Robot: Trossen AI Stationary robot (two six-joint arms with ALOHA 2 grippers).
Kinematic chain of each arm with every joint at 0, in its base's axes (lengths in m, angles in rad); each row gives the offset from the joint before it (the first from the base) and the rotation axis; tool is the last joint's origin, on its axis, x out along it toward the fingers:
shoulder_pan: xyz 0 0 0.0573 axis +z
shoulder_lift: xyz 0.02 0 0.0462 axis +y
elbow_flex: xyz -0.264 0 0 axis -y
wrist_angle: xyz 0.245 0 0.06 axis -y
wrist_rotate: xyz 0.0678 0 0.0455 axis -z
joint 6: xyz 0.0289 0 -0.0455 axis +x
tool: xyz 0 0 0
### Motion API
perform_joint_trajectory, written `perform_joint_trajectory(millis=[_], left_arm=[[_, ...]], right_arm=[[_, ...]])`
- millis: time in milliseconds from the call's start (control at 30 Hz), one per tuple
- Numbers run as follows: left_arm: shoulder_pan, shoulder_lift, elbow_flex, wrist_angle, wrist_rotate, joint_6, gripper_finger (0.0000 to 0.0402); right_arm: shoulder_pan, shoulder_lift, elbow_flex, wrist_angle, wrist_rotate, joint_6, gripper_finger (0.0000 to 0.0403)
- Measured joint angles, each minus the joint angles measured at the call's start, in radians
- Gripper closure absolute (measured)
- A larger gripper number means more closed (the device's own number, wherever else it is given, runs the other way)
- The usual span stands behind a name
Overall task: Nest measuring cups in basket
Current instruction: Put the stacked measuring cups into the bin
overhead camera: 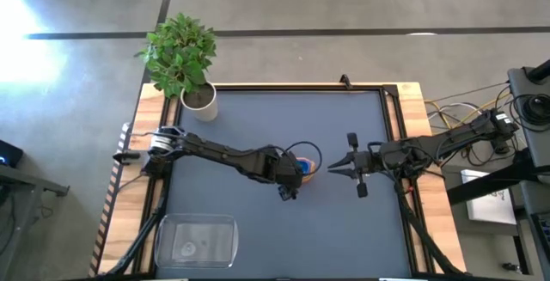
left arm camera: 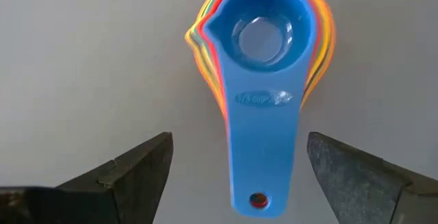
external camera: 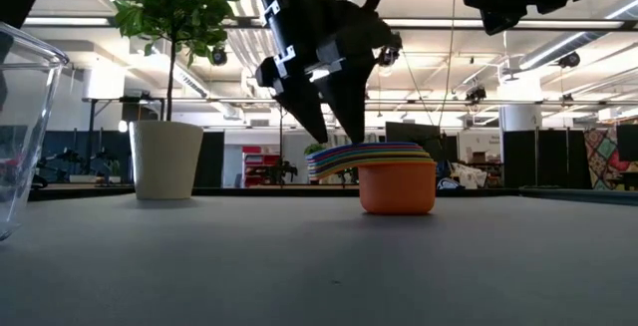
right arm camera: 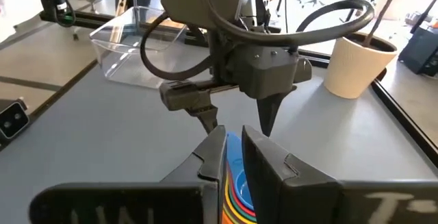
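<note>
Your measuring cups [external camera: 384, 171] sit nested in one stack near the middle of the table [overhead camera: 258, 118], resting on its dark surface. The orange cup [external camera: 397, 188] is the outermost one at the bottom, and the blue cup [left arm camera: 263, 35] lies on top with its flat handle [left arm camera: 263, 152] reaching out over the rest; rims of red, yellow and green show around it.

Look at the left gripper [left arm camera: 236, 176]: it hangs directly over the stack with its fingers [left arm camera: 133, 169] spread wide, one on each side of the blue handle and touching neither side. In the low view its two fingertips point down just above the handles.

Your right gripper [overhead camera: 331, 171] is just beside the stack on the other side, well above it, its fingers [right arm camera: 274, 166] drawn nearly together with only a thin slit between them; nothing is pinched.

The basket [overhead camera: 195, 240] stands well apart from the stack, at the table's near edge on the left arm's side. A white plant pot [overhead camera: 199, 102] with a leafy plant [overhead camera: 179, 53] stands at the far left corner
</note>
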Motion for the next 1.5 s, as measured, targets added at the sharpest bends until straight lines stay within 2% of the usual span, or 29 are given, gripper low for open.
perform_joint_trajectory(millis=[333, 467, 867, 1200, 1333, 1500], left_arm=[[0.008, 0.002, -0.013, -0.003, -0.004, 0.001, 0.0082], [0.008, 0.002, -0.04, 0.063, 0.027, 0.003, 0.0082], [0.034, 0.003, -0.117, 0.102, 0.059, 0.01, 0.0082], [0.04, -0.01, -0.12, 0.099, 0.066, 0.03, 0.0089], [0.04, -0.014, -0.12, 0.095, 0.111, 0.021, 0.0089], [0.035, -0.024, -0.086, 0.089, 0.116, 0.025, 0.0089]], right_arm=[[0.0, 0.0, 0.0, 0.002, 0.0, -0.011, 0.0362], [0.0, 0.0, 0.0, 0.002, 0.0, -0.011, 0.0362], [0.0, 0.0, 0.001, 0.005, 0.001, -0.035, 0.0362], [0.0, 0.0, 0.002, 0.005, 0.001, -0.035, 0.0362], [0.0, 0.0, 0.002, 0.003, 0.001, -0.035, 0.0362], [-0.001, 0.001, 0.002, 0.0, 0.002, -0.035, 0.0362]])
